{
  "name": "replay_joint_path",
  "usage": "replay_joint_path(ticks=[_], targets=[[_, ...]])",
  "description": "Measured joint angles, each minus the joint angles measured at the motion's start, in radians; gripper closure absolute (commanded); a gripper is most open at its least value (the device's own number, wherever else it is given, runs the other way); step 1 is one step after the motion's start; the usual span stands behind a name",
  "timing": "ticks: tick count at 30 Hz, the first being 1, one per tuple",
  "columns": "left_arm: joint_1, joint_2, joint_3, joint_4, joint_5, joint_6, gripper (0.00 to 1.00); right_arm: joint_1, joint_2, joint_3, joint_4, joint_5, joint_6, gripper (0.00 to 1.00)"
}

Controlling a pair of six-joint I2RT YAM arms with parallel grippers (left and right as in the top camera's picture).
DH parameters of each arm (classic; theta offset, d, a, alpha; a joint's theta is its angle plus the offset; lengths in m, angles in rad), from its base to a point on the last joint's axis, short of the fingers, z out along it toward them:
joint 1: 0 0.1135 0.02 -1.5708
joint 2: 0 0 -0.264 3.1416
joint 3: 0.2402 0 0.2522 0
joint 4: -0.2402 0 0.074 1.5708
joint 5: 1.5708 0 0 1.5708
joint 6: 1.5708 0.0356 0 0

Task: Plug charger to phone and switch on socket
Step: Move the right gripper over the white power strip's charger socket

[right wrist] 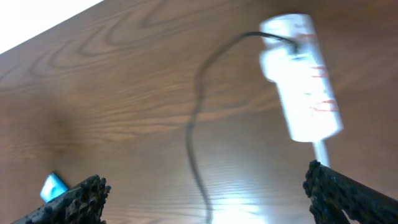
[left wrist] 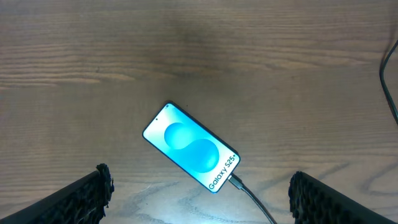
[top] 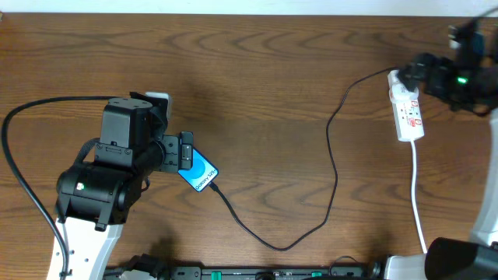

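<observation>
Risk lay in the spread-open right claw (right wrist: 208, 190) shoving the nearby narrow white power strip (right wrist: 301, 87) sideways, tugging the thin black charger cable (top: 334, 155) out of the blue-screened phone (left wrist: 191, 147) beneath the released left claw (left wrist: 202, 186).

Evenly bright from above, casting soft shadows on the table (top: 257, 62). Sharp in the left wrist view, with pale glare at the bottom edge. Motion-blurred in the right wrist view, smearing the socket (right wrist: 301, 81).
</observation>
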State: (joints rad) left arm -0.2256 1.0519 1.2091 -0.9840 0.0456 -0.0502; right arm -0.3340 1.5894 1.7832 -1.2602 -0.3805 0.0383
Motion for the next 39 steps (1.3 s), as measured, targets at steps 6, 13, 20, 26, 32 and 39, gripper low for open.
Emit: replay_joint_path(ticks=[6,13,20,26,32,39], targets=[[0.000,0.000,0.000,0.000,0.000,0.000,0.07,-0.193,0.045,0.002,-0.019,-0.048,-0.112,0.01],[0.000,0.000,0.000,0.000,0.000,0.000,0.08,-0.239,0.243,0.037,-0.029,-0.113,-0.213,0.01],[0.000,0.000,0.000,0.000,0.000,0.000,0.08,-0.237,0.471,0.149,-0.055,-0.129,-0.293,0.01],[0.000,0.000,0.000,0.000,0.000,0.000,0.08,-0.216,0.530,0.151,0.003,-0.129,-0.370,0.01],[0.000,0.000,0.000,0.000,0.000,0.000,0.08,-0.158,0.531,0.154,0.058,-0.128,-0.415,0.01],[0.000,0.000,0.000,0.000,0.000,0.000,0.07,-0.114,0.531,0.154,0.150,-0.113,-0.422,0.01]])
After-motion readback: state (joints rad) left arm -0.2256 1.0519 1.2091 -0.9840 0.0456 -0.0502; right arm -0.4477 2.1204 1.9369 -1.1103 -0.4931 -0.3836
